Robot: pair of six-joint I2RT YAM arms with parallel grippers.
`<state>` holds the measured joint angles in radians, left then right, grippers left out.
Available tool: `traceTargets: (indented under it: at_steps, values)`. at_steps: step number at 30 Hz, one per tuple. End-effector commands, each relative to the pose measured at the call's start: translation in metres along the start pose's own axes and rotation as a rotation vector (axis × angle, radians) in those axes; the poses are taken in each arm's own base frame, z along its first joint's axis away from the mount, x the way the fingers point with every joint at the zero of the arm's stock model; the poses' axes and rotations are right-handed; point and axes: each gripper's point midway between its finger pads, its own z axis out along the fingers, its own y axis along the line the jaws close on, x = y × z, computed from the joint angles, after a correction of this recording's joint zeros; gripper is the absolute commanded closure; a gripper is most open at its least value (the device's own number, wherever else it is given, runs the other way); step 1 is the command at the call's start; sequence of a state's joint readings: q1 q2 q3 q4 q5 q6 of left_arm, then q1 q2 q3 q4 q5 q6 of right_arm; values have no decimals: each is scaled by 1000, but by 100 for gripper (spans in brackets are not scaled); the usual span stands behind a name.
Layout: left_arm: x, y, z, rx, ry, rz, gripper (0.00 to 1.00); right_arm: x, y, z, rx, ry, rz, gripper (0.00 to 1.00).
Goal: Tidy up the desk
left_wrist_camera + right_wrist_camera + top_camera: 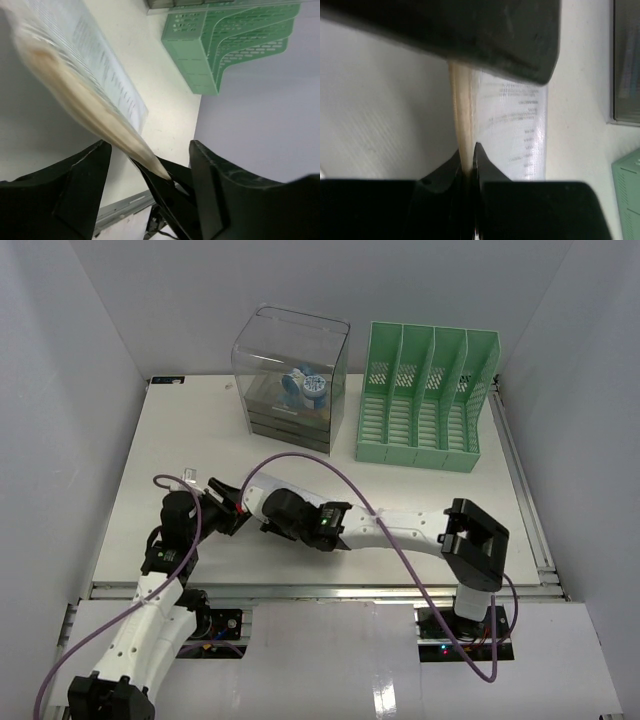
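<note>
A thin book with printed text and a pale beige long edge hangs above the left part of the white desk (pixel 450 485). My right gripper (pixel 468 155) is shut on the book's (pixel 465 110) narrow end. My left gripper (pixel 150 165) stands open around that same end, its fingers apart on either side and not touching it. From above, both grippers meet at the left-centre, left gripper (pixel 215 508) and right gripper (pixel 230 496); the book is hidden between them there.
A clear drawer box (pixel 292 375) holding a blue-white item (pixel 305 388) stands at the back. The green file rack (pixel 425 395) is to its right. A small clear part sits on the left arm's wrist. A purple cable (pixel 330 470) arcs over the right arm.
</note>
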<state>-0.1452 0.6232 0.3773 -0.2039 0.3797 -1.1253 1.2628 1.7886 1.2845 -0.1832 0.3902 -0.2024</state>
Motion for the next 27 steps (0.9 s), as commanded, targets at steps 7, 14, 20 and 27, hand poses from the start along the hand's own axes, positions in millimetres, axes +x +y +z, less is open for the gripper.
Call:
traceTargets:
  at_steps: [7,14,20,27]
  values:
    - [-39,-124,-61,339,-209,364,6,-33,-71,-106,-388,-253,-11,92]
    - [-40,-125,-74,365,-271,375,4,-38,-167,-202,-186,-475,-39,92]
    - [-30,-103,-66,350,-237,335,3,-30,-274,-290,200,-588,11,92]
    - [-24,-86,-57,325,-216,335,3,-13,-349,-336,534,-635,177,92]
